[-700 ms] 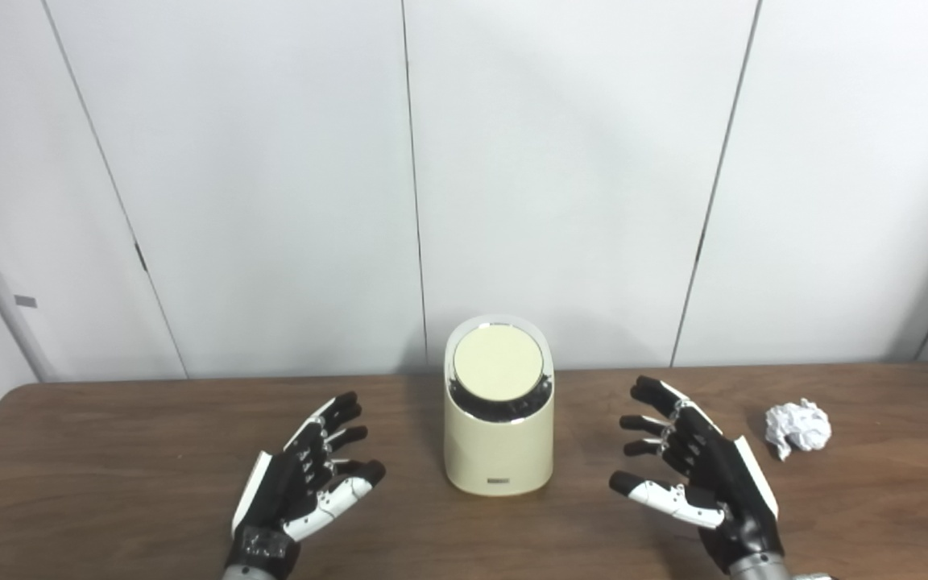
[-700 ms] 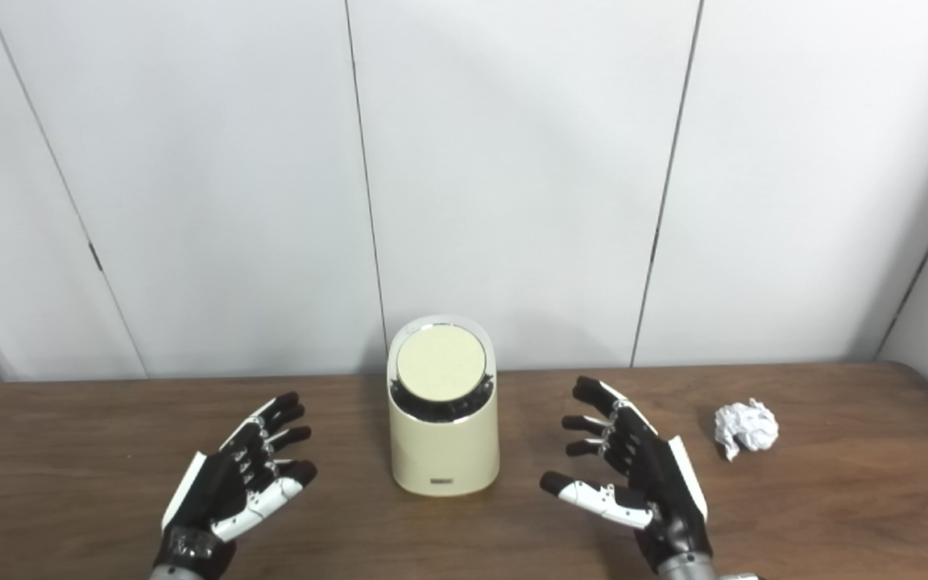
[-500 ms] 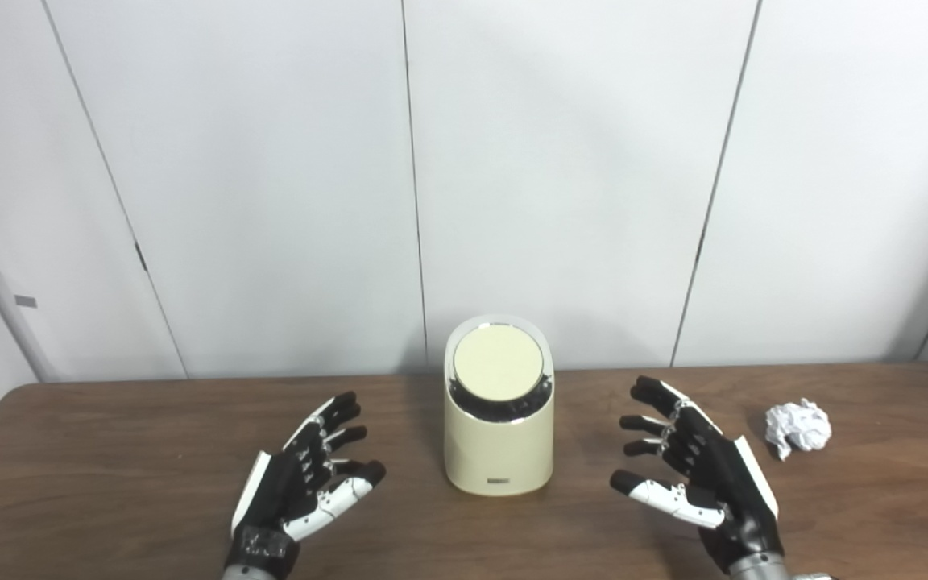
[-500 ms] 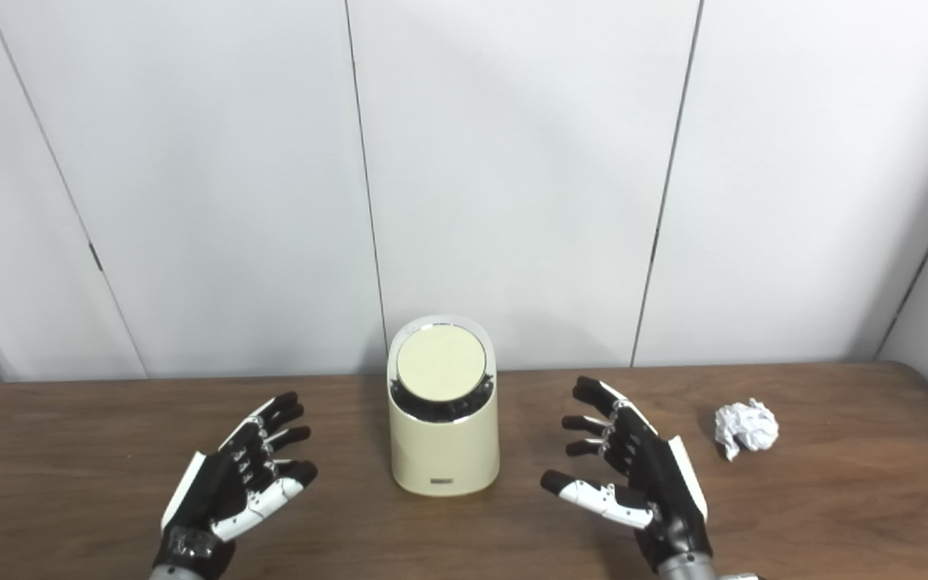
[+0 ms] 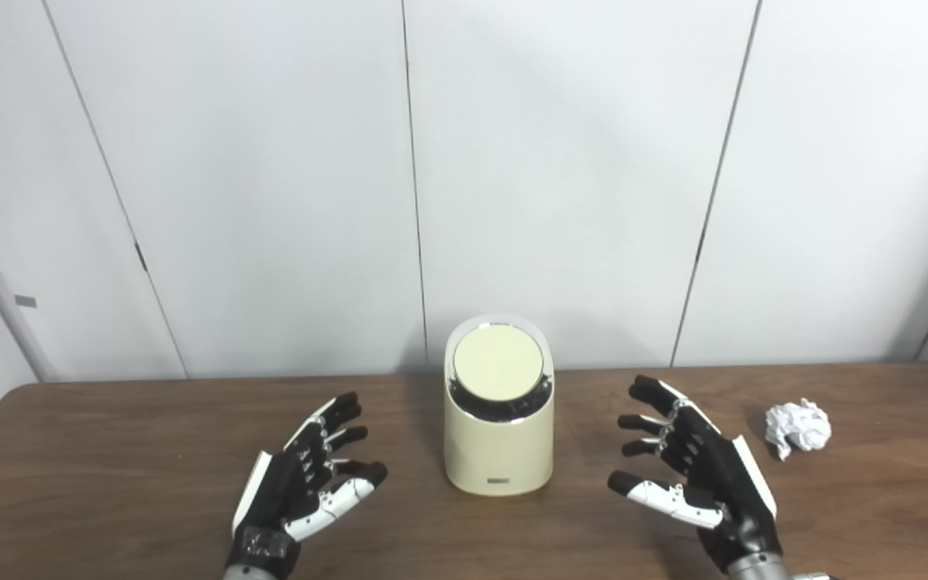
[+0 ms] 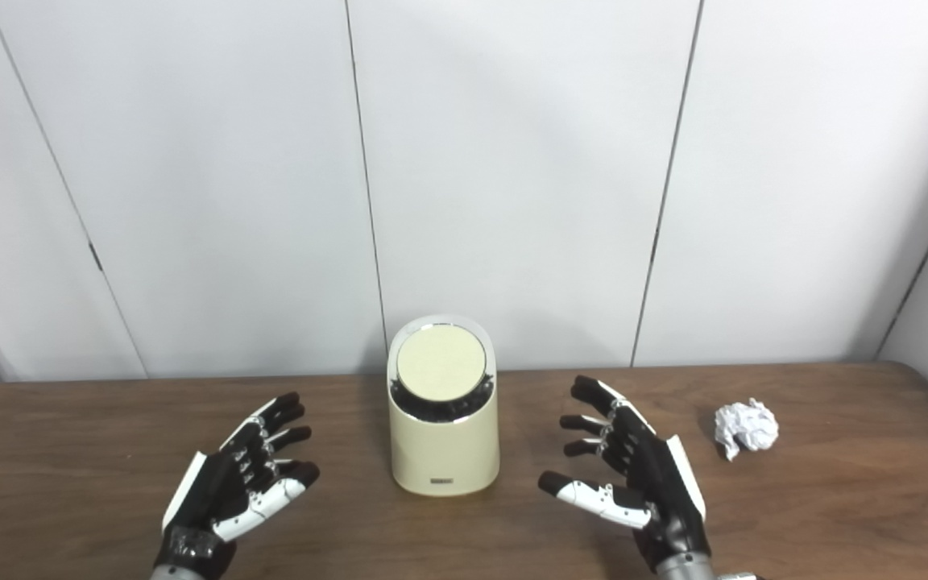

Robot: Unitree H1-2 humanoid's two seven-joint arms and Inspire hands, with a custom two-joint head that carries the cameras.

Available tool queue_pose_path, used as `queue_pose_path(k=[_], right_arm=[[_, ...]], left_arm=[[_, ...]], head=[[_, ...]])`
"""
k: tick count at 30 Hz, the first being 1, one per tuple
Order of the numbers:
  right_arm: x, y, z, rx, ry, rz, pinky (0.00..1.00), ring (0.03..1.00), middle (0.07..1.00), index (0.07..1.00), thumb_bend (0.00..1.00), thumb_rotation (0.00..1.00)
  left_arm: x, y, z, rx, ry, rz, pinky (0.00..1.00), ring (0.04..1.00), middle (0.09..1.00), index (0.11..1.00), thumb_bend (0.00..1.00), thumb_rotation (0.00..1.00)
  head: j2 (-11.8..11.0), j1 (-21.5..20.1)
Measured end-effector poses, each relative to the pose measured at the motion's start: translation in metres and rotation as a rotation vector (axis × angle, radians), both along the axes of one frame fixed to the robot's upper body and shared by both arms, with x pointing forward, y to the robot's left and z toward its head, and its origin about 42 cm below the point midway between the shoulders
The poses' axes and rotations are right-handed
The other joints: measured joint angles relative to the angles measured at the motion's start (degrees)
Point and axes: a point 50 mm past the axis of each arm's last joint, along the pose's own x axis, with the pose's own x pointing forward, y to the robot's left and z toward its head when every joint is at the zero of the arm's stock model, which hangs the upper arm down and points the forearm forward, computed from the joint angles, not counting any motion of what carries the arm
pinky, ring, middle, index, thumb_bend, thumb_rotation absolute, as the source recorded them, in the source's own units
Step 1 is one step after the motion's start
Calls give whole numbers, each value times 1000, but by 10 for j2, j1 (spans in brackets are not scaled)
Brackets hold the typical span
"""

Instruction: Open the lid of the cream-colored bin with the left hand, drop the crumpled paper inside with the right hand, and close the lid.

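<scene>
A small cream-coloured plastic bin stands upright on the dark brown wooden table, near the table's far edge and roughly in the middle. Its round cream lid, ringed with a shiny metal band, is shut and tilts toward the near side. A small dark label sits low on the bin's front.

The black-and-white left hand hovers well above the table to the left of the bin, palm turned inward, fingers spread and holding nothing. It does not touch the bin. The black-and-white right hand mirrors it on the bin's other side, likewise spread wide and empty, palm facing the bin, clear of it.

The crumpled ball of white paper lies on the table further right, beyond the right hand and apart from it. Behind the table rises a plain white panelled wall with thin dark seams.
</scene>
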Motion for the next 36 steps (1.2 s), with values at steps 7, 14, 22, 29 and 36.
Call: queue_pose_path(k=[7, 14, 22, 29, 36], right_arm=[[0, 0, 1, 0, -2, 1, 569, 719, 843, 831, 841, 221], [0, 1, 1, 0, -2, 2, 565, 718, 840, 831, 839, 227], [0, 2, 0, -11, -2, 4, 573, 715, 838, 825, 831, 223], [0, 2, 0, -9, 0, 2, 568, 717, 839, 830, 842, 221], [1, 1, -1, -9, 1, 1, 544, 716, 835, 827, 837, 231]], left_arm=[[0, 0, 0, 1, 0, -1, 633, 825, 887, 919, 748, 301], [0, 0, 0, -3, 1, -4, 633, 831, 897, 926, 719, 273], [0, -2, 0, 15, -1, 9, 640, 826, 881, 909, 749, 312], [5, -16, 17, 41, -48, 98, 700, 805, 849, 873, 762, 320], [26, -23, 52, 39, -113, 117, 779, 820, 848, 870, 810, 298]], head=[[-1, 0], [-3, 1], [-5, -3], [-7, -2], [-6, -4]])
